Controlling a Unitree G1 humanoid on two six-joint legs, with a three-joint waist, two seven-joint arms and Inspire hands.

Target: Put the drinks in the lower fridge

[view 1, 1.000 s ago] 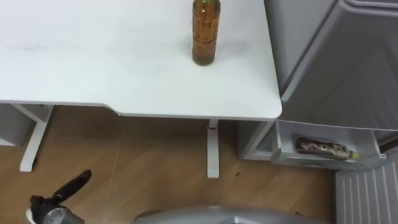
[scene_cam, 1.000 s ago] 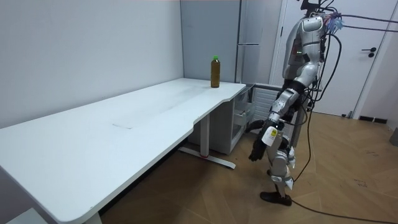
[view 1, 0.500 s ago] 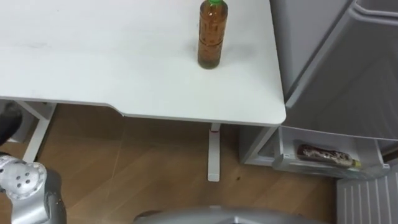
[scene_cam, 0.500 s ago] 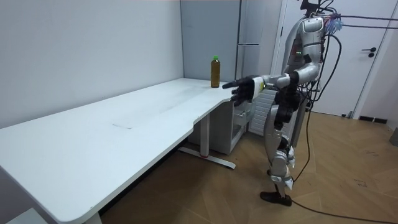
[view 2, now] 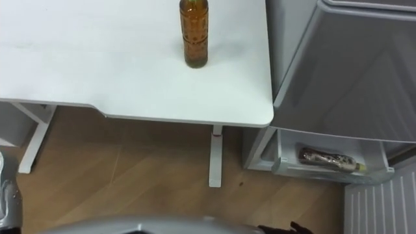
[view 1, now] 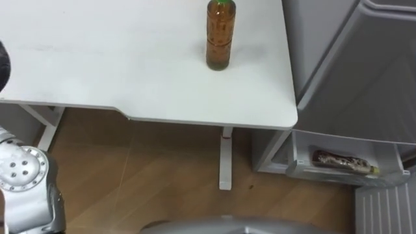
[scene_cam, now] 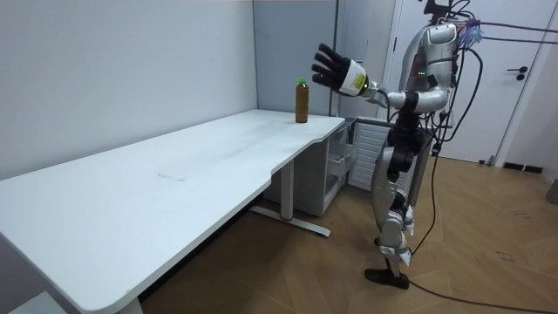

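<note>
An amber drink bottle (view 1: 219, 36) with a green cap stands upright near the white table's (view 1: 97, 71) right end, also seen as bottle (scene_cam: 302, 100) in the room view. A second bottle (view 1: 341, 161) lies on its side in the open lower fridge's shelf (view 1: 338, 174). My left hand (scene_cam: 336, 70) is raised above and just right of the standing bottle in the room view, fingers spread, holding nothing; its forearm (view 1: 26, 185) shows at the lower left. A dark bit of my right hand (view 2: 286, 229) sits at the bottom edge.
The grey fridge (view 1: 364, 78) stands directly right of the table, its lower door (view 1: 383, 208) swung open toward me. The table's leg (view 1: 225, 159) stands on wooden floor (view 1: 143, 175) to the left of the fridge. I stand at the table's right corner.
My left arm has swung up from beside my leg to above table height, the hand still wide open near the bottle. The bottles have not moved.
</note>
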